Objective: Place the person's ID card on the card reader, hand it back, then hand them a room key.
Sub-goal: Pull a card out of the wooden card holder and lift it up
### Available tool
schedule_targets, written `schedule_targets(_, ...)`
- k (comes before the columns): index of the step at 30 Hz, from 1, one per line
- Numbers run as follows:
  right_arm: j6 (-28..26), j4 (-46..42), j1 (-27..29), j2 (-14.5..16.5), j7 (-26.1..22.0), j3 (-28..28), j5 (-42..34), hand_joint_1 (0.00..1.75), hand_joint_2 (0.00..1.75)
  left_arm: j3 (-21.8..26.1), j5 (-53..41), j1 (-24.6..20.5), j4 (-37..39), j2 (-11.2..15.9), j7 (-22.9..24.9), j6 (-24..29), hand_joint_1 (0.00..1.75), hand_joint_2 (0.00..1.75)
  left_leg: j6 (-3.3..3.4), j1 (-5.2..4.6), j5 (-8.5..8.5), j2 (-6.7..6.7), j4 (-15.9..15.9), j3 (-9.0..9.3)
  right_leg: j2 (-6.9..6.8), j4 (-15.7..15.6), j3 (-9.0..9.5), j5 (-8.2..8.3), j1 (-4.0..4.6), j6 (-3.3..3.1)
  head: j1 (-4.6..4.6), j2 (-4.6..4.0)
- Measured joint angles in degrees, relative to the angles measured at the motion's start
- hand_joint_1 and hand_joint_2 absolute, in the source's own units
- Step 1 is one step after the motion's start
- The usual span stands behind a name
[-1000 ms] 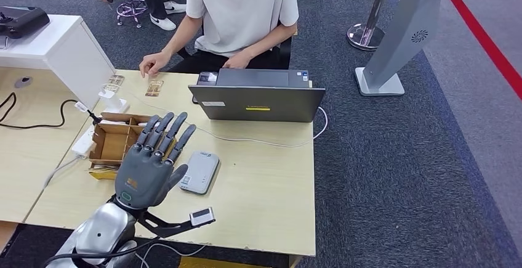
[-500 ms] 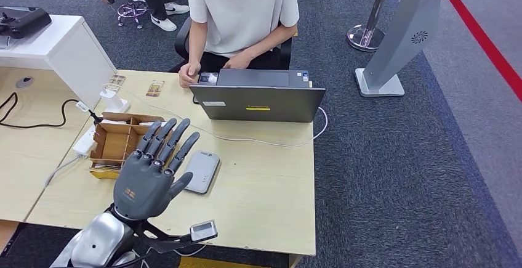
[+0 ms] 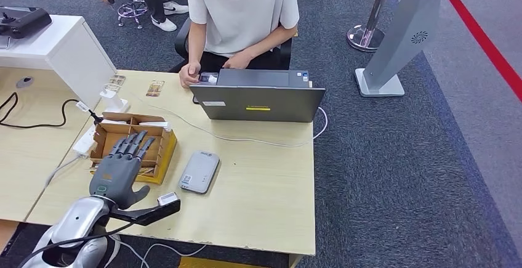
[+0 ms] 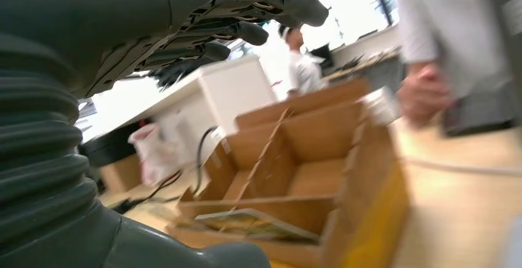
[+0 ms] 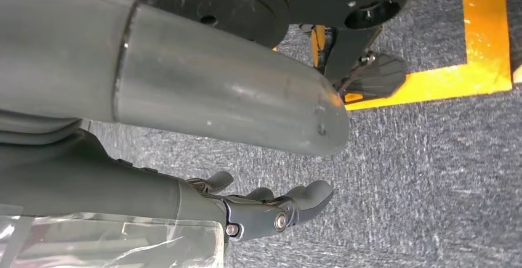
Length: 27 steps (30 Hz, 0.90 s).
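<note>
Left arm clad in silver shell, black cable run alongside. Left hand dark grey, small markings printed on back; ribbed grey cover seen at wrist. Right hand dark grey, screws set in fingers.

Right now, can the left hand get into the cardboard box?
Probably yes: the left hand hovers open over the near part of the cardboard box, whose top is open, with nothing between them.

Even, bright indoor light, soft shadows — left wrist view motion-blurred, its background washed out.
</note>
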Motion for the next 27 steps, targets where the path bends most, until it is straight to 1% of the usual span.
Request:
schedule_targets(3,-0.03,0.0,-0.08,-0.04,0.4,0.54,0.46,0.0,0.0,3.4,0.12,-0.89,4.25,-0.05,-0.64,0.14,0.0,1.75,0.0,-0.01,0.0,0.0,0.0,-0.01,0.0,0.0,0.01,0.01,-0.01,-0.01,-0.02,0.0)
schedule_targets(6,-0.15,0.0,-0.1,-0.05,0.63,0.79,0.5,0.0,0.0,5.08,-0.16,-1.15,6.46,-0.2,-1.06,0.21,0.0,1.75,0.01,-0.01,0.0,0.0,0.0,-0.02,0.0,-0.01,0.01,0.01,-0.01,-0.01,-0.01,0.0)
schedule_targets(10,-0.12,0.0,-0.1,-0.07,0.64,1.15,0.77,0.0,0.0,6.29,-0.54,-1.14,7.7,-0.53,-0.91,0.42,0.0,1.75,0.01,-0.02,0.0,0.0,0.0,-0.03,0.0,-0.02,0.01,0.01,-0.01,0.0,-0.01,0.0)
schedule_targets(19,-0.16,0.0,-0.09,-0.07,0.64,1.53,1.15,0.0,0.0,8.93,-1.41,-1.0,9.65,-1.44,-0.86,3.3,0.0,1.75,0.01,0.0,0.0,-0.01,0.0,-0.02,-0.01,-0.01,0.01,0.01,0.0,-0.01,-0.02,0.0)
schedule_targets(27,-0.17,0.0,-0.09,-0.07,0.68,1.54,1.17,0.0,0.0,9.98,-1.61,-0.81,10.24,-1.86,-1.13,3.75,0.0,1.75,0.01,-0.01,0.0,-0.01,0.0,-0.03,-0.01,-0.01,0.01,0.01,-0.01,0.0,-0.01,0.0)
